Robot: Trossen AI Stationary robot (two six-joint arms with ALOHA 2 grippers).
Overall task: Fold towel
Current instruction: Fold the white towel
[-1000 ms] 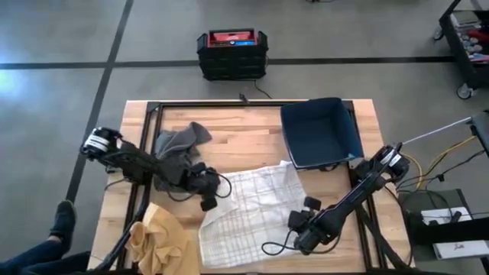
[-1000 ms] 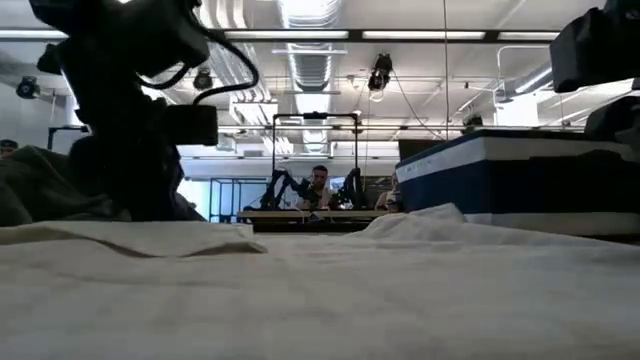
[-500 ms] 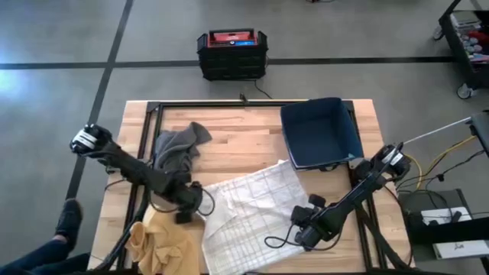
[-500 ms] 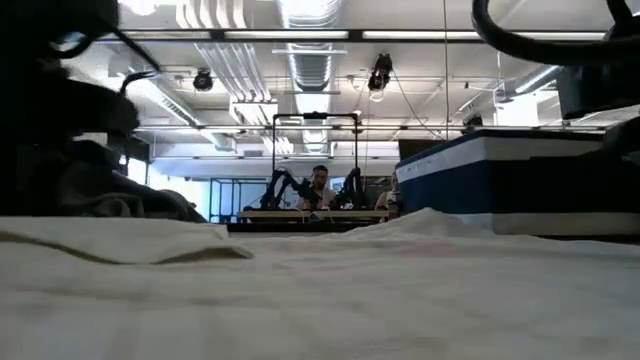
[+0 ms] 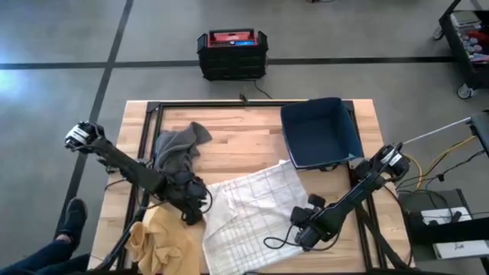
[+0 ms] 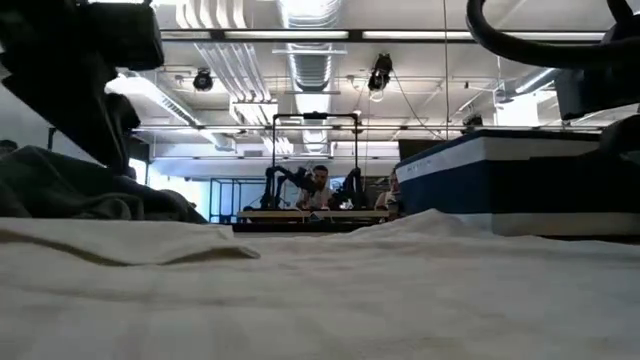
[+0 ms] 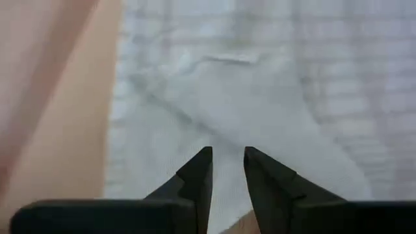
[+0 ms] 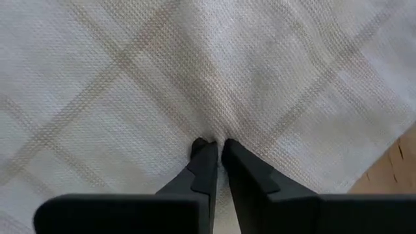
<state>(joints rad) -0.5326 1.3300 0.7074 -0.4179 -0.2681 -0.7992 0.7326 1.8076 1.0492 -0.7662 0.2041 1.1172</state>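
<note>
Change: left claw (image 5: 195,211) shifted slightly further along the towel's left edge than half a second ago; a second ago sat higher up, beside the grey cloth. Right claw (image 5: 300,234) barely moved.
Towel: white checked towel (image 5: 248,214) spread flat on the wooden desk (image 5: 237,141), near its front middle; long axis running diagonally, from the corner near the blue bin (image 5: 321,131) down to the desk's front edge.
Towel to left claw: left edge directly under the claw; in the left wrist view, cloth (image 7: 260,84) stretching ahead of the fingertips (image 7: 203,156), bare wood alongside.
Left claw state: narrow gap between fingers, nothing gripped.
Towel to right claw: right-hand part of the cloth (image 8: 195,71) beneath the claw, with a pucker of fabric rising between the fingertips (image 8: 207,148).
Right claw state: nearly closed, pinching a small fold of the towel.
Other cloths: grey cloth (image 5: 179,149) bunched behind the left claw; tan cloth (image 5: 157,237) crumpled at the front-left corner.
Low view: towel (image 6: 320,290) filling the foreground, blue bin (image 6: 500,175) at right.
</note>
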